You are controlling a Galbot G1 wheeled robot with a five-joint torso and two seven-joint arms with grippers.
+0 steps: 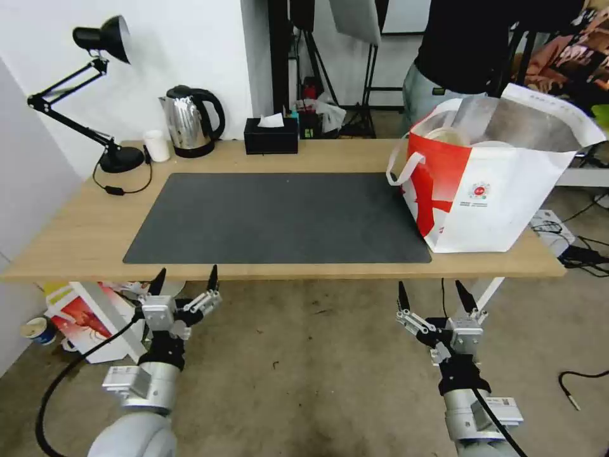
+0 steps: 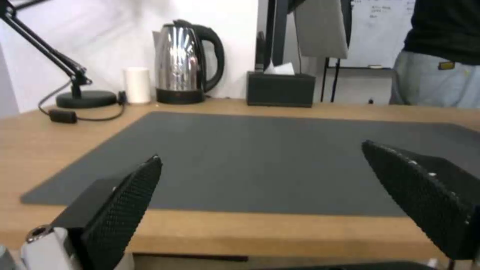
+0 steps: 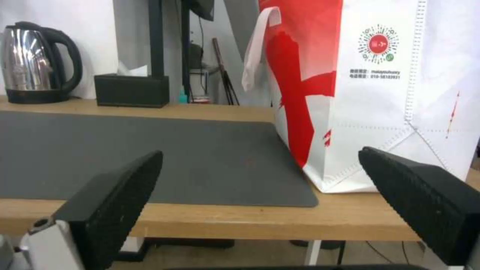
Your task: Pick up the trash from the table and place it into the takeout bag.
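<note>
The takeout bag [image 1: 501, 190] stands open on the right end of the table [image 1: 82, 228], partly on the dark grey mat [image 1: 279, 216]. Inside its foil-lined mouth, trash shows as the rim of a round beige bowl [image 1: 446, 135] and a white rim [image 1: 491, 145] beside it. My left gripper [image 1: 186, 273] hangs open just below the table's front edge, left of centre, fingers pointing at the mat [image 2: 280, 161]. My right gripper [image 1: 429, 285] is open too, below the front edge near the bag [image 3: 380, 93]. Both hold nothing.
Along the back edge stand a black desk lamp [image 1: 101, 95], a small white cup [image 1: 156, 145], a steel kettle [image 1: 189, 120] and a black tissue box [image 1: 271, 135]. A red-and-white carton [image 1: 82, 317] lies on the floor under the table's left end. A person stands behind the bag.
</note>
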